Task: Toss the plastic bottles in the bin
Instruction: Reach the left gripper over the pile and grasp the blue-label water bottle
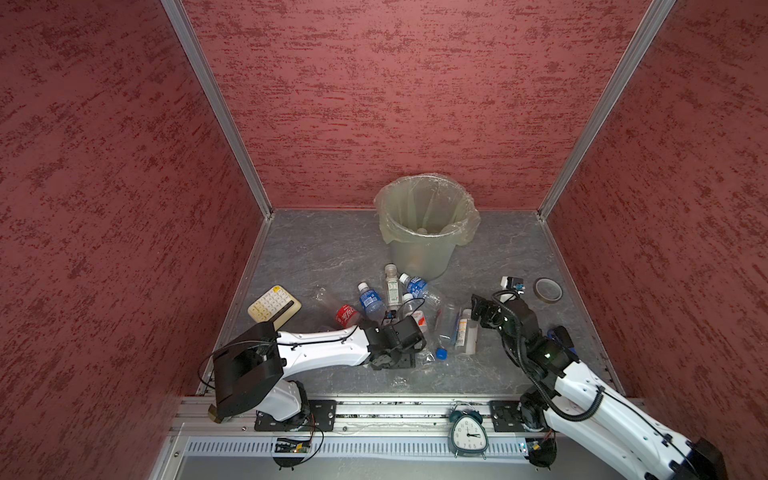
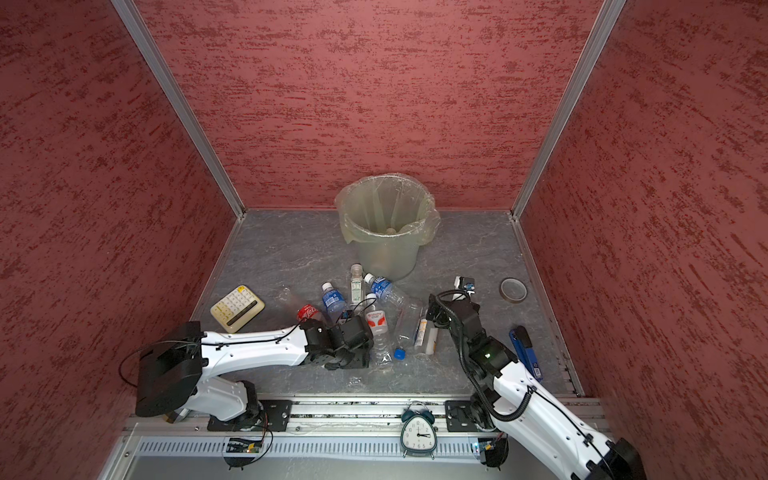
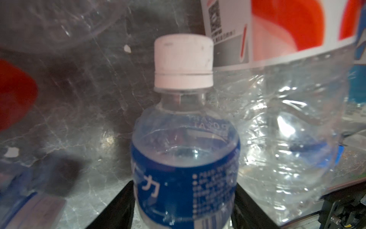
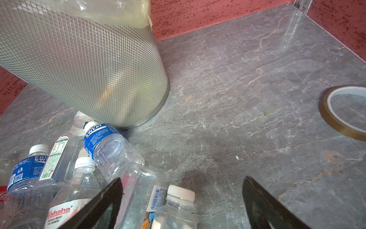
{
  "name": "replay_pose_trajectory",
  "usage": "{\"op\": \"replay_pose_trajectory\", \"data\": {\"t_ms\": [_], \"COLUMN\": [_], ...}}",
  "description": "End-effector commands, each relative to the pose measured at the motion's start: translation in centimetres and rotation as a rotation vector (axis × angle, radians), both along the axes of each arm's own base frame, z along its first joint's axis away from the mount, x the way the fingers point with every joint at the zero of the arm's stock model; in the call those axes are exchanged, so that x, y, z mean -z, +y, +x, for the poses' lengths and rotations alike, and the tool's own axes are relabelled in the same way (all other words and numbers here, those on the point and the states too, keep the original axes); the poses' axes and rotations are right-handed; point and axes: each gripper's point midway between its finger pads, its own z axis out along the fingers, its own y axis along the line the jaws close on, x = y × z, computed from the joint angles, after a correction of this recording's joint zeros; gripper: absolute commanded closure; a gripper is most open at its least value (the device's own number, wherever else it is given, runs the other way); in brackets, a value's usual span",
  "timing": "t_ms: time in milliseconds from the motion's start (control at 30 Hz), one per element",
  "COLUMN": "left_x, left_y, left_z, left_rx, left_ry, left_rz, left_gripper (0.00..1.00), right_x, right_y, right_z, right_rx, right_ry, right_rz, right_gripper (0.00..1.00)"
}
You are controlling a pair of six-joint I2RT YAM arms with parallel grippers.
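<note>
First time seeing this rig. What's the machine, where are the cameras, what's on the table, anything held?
Two white-and-black robot arms stand at the near edge of a grey stone-look table. Two pictures look down from overhead; the other two come from a camera on each wrist. On the table: a silver metal-mesh bin lined with a plastic bag, a heap of small clear plastic bottles, a cream calculator, a brown tape roll; a teal alarm clock stands at the front rail. The left pincer has its jaws either side of a blue-labelled, white-capped bottle; whether it grips I cannot tell. The right pincer is open and empty.
</note>
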Motion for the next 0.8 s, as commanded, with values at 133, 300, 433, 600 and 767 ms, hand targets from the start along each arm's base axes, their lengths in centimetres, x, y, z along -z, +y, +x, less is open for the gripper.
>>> {"op": "replay_pose_trajectory", "data": {"t_ms": [133,300,433,600,767], "left_x": [0.0,-0.1,-0.8,-2.2,-3.4], "left_y": [-0.3,-0.1,0.1,0.3,0.4], "left_z": [0.2,0.3,0.5,0.7,0.8], "left_rx": [0.007,0.007,0.010,0.042,0.057], "left_ry": [0.006,-0.004,-0.033,-0.112,-0.181], "left_rz": [-0.002,-0.004,-0.016,-0.033,-0.067], "left_gripper": [0.33,0.43,0.45,0.52,0.53], "right_x": [-0.1,-0.1,-0.1,-0.2,-0.4], "right_y": [-0.1,0.0,0.0,-0.2,-0.4], "right_z": [0.2,0.2,0.2,0.2,0.0], "right_rx": [0.020,0.019,0.017,0.031,0.033], "right_ry": [-0.017,-0.015,-0.014,-0.017,-0.032], "right_rz": [0.010,0.008,0.008,0.008,0.018], "right_gripper": [0.05,0.05,0.05,0.07,0.08]}}
